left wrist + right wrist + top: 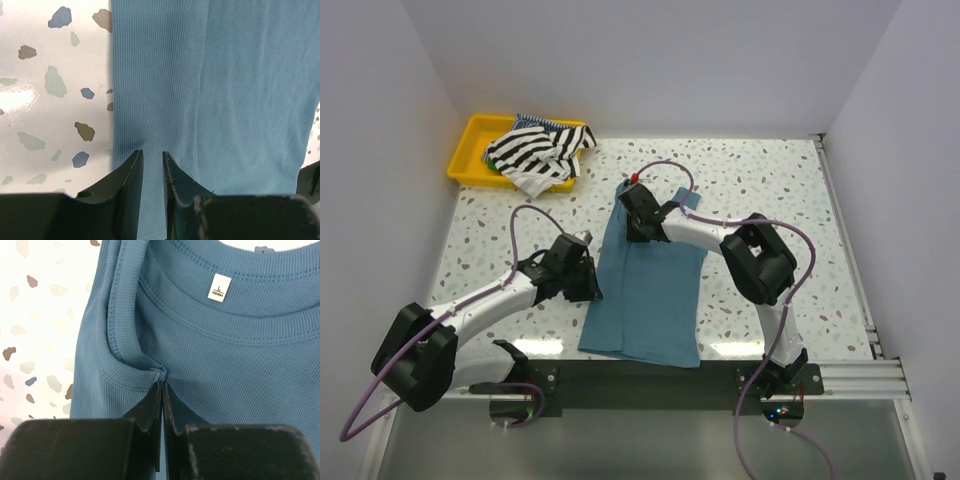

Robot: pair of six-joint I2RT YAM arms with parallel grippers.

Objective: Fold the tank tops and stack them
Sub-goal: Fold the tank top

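A teal-blue tank top [650, 290] lies lengthwise in the middle of the table, neck at the far end. My right gripper [638, 222] is at its far left corner. In the right wrist view that gripper [163, 383] is shut on a puckered bit of the armhole edge [125, 347], below the neckline with its white label [219, 287]. My left gripper [592, 286] is at the top's left edge, halfway down. Its jaws [152, 155] stand a narrow gap apart over flat teal cloth [210, 100]. A black-and-white striped tank top [535, 152] lies heaped in the tray.
The yellow plastic tray [468, 152] sits at the far left corner, with a finely blue-striped cloth [542, 122] under the striped heap. White walls close in the left, back and right. A metal rail [845, 240] runs along the right table edge.
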